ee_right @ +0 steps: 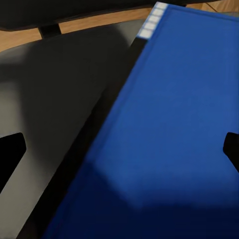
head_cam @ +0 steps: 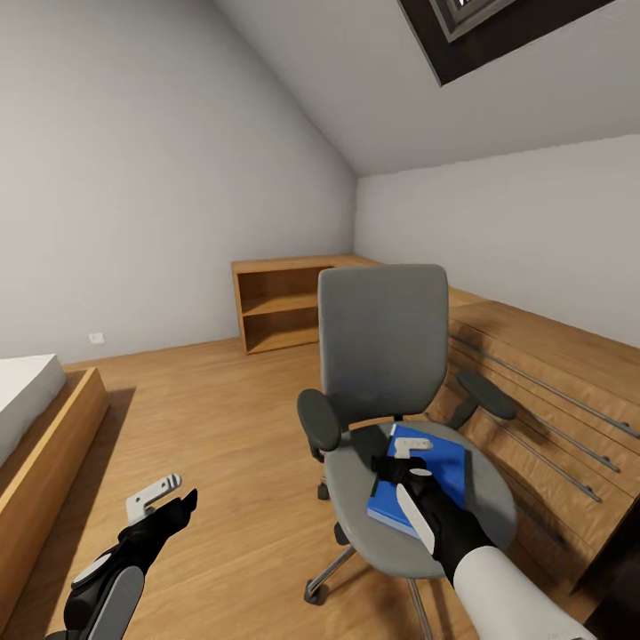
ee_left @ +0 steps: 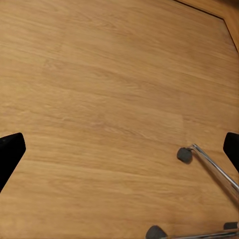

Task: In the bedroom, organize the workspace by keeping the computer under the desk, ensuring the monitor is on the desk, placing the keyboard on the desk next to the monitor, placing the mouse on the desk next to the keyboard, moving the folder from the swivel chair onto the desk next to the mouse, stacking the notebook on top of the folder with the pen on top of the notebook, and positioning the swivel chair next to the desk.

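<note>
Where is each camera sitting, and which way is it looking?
Head view: up on the robot's head, looking down at the swivel chair with the folder on it; left gripper and right gripper show.
Left wrist view: near the left gripper, facing the wooden floor; dark fingertips show.
Right wrist view: near the right gripper, close above the folder; fingertips show.
Shared: head and right wrist views both show folder and seat.

I see a bright blue folder on the grey swivel chair with black armrests, a light wooden floor, white walls, and my black-and-white right gripper.
</note>
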Available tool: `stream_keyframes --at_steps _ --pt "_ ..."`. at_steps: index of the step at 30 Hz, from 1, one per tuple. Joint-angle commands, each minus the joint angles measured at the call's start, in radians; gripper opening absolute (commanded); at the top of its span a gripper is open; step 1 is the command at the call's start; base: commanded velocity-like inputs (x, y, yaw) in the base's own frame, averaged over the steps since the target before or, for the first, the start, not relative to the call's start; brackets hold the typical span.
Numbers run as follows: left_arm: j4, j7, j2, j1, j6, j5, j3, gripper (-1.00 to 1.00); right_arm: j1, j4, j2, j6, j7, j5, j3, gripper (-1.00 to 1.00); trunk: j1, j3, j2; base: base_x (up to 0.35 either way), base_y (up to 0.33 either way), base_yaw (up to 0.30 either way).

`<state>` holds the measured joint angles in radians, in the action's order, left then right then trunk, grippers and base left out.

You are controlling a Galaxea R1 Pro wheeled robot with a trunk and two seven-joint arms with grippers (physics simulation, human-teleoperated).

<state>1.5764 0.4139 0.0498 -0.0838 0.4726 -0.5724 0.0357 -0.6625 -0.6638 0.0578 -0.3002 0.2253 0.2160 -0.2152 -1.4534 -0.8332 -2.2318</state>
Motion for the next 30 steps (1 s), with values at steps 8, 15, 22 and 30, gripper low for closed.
stream_keyframes --at_steps 8,15,22,30 --pt "0.001 0.005 0.001 -0.001 0.004 -0.01 0.0 1.0 0.0 0.038 -0.001 -0.008 0.011 0.013 -0.004 1.0 0.0 -0.001 0.0 -0.139 -0.025 0.0" --pt "0.001 0.005 0.001 -0.001 0.003 -0.01 -0.001 1.0 0.0 0.038 -0.002 -0.008 0.011 0.013 -0.004 1.0 0.0 -0.001 0.0 -0.087 -0.014 0.0" --pt "0.001 0.005 0.001 -0.001 0.003 -0.009 -0.001 1.0 0.0 0.038 -0.002 -0.008 0.011 0.013 -0.004 1.0 0.0 -0.001 0.0 -0.13 -0.001 0.0" --pt "0.001 0.005 0.001 -0.001 0.003 -0.01 -0.002 1.0 0.0 0.038 -0.003 -0.008 0.011 0.013 -0.004 1.0 0.0 -0.001 0.0 -0.154 0.0 0.0"
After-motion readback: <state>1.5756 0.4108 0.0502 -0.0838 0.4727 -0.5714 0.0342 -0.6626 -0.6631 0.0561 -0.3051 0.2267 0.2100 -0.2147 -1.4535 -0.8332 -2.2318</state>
